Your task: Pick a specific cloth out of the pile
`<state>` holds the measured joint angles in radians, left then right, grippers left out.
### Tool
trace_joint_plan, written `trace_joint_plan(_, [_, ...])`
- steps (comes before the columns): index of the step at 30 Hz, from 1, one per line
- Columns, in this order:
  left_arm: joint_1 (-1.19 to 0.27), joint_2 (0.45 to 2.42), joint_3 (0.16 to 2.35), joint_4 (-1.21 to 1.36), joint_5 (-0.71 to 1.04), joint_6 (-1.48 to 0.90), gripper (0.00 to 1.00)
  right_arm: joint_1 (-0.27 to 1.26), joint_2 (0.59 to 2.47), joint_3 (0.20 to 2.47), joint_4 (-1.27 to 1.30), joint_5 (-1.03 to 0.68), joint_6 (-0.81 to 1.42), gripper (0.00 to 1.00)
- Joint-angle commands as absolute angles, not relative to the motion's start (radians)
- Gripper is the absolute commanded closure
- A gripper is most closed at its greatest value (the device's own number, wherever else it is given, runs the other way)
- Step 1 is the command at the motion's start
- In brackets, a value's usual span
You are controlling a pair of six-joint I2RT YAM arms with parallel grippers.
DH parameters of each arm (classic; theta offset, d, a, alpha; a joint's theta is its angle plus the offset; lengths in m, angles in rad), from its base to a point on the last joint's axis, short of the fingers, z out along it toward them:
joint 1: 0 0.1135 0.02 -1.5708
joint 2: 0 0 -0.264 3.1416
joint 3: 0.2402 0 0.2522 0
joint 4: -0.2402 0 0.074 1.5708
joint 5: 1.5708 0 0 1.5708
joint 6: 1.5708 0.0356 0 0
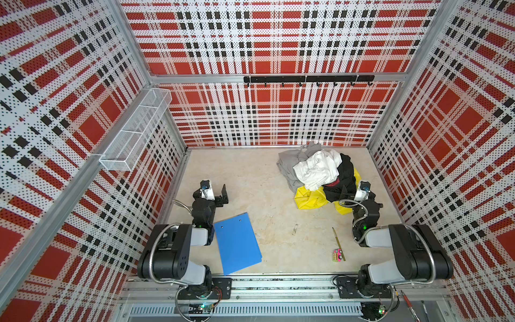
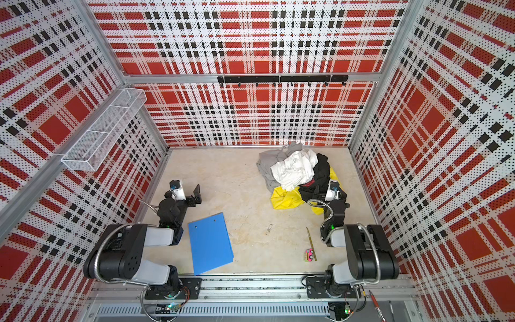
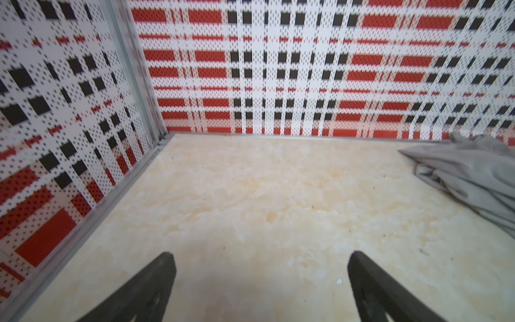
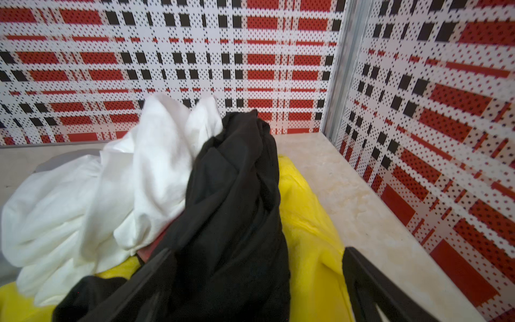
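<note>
Beige table point(image 1: 250, 172), plaid walls around it. The pile point(image 1: 320, 178) sits far right, against the back wall. The cloth point(image 1: 287, 164), light grey, is the pile's far-left bottom layer, flat on the table and partly under the white cloth point(image 1: 317, 167). Black cloth point(image 1: 344, 178) is on the pile's right, yellow cloth point(image 1: 309, 198) along the near edge, and a pink-red bit point(image 1: 333, 184) shows between white and black.

Left wrist view catches only the grey cloth's point(image 3: 468, 172) edge, none of the other colours. Right wrist view shows white point(image 4: 83, 200), black point(image 4: 231, 195) and yellow point(image 4: 306, 217), almost no grey.

Blue clipboard point(image 1: 237, 242) lies near left, seen in both top views only.

Left gripper point(image 3: 261, 256): jaws spread wide over bare table, nothing between them, well apart from the pile. Right gripper point(image 4: 257, 251): jaws spread wide at the pile's near edge, with black cloth lying between them, not pinched.

Pen point(image 1: 338, 242) and a small pink item point(image 1: 337, 255) lie near right, in the top views only.
</note>
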<state>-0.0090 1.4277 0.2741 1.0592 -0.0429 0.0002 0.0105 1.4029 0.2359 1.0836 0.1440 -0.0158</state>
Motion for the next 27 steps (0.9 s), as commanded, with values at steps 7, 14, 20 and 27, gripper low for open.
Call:
trace_joint_plan(7, [-0.148, 1.101, 0.485, 0.511, -0.068, -0.161, 0.01, 0.123, 1.021, 0.360, 0.625, 0.253, 0.124, 0.00])
trace_joint_plan(14, [-0.282, 1.015, 0.693, 0.245, 0.133, -0.327, 0.01, 0.354, 0.985, 0.570, 0.351, 0.374, 0.197, 0.00])
trace_joint_plan(20, [-0.291, 1.003, 0.907, -0.072, 0.359, -0.360, 0.01, 0.456, 1.124, 0.766, 0.187, 0.358, 0.241, 0.00])
trace_joint_plan(27, [-0.290, 0.939, 1.014, -0.335, 0.495, -0.211, 0.01, 0.464, 1.315, 0.931, 0.052, 0.287, 0.270, 0.00])
